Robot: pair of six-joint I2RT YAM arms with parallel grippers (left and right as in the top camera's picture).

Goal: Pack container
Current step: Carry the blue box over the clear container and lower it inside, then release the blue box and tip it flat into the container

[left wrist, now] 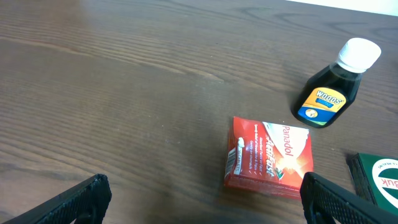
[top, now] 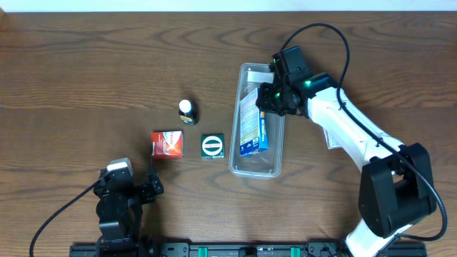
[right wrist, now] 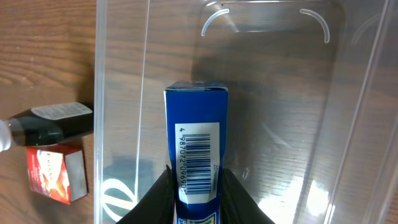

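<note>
Dark brown wood-grain table fills the view; soft, even light.

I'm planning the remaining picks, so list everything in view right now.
container: 1, clear plastic, on the table right of centre
blue box: 1, blue and white, inside the container
red box: 1, red, marked Panadol, left of the green box
green box: 1, green with a white round mark, between red box and container
bottle: 1, dark with white cap, beyond the two small boxes
table: 1, dark brown wood
left claw: 1, black, open, near the front edge, facing the red box
right claw: 1, black, shut on the blue box, in the container
</note>
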